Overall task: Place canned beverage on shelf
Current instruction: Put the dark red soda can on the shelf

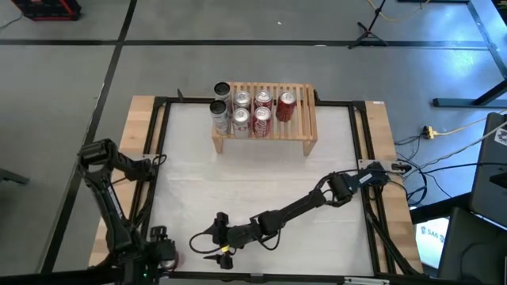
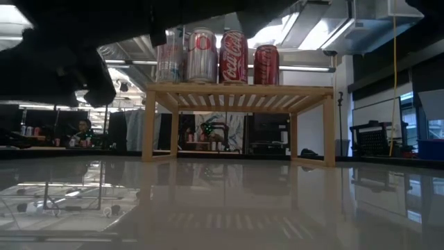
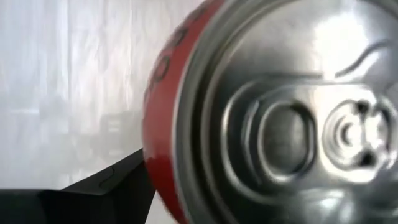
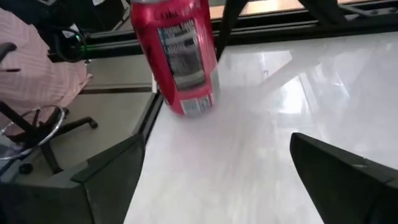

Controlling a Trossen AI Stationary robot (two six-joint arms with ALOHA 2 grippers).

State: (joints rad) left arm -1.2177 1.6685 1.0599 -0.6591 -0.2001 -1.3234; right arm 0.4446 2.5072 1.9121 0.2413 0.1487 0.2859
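A red canned beverage is at the table's near left corner, and its silver top fills the left wrist view. My left gripper is over it, shut on it. My right gripper reaches in low from the right. It is open, a short way from the can, with nothing between its fingers. The pale slatted shelf stands at the table's far side on its side legs. Several cans stand on its left part. My left gripper holds the red can by its upper side wall, with one finger against it. The can hides the other finger. The fingers come from above, slanting steeply down. The can is slightly tilted, its bottom rim at the tabletop; I cannot tell if it rests there.
The right end of the shelf's slats is bare. Black frame rails run along the table's edges. Beyond the near left corner a person in a pink checked shirt sits by a chair base.
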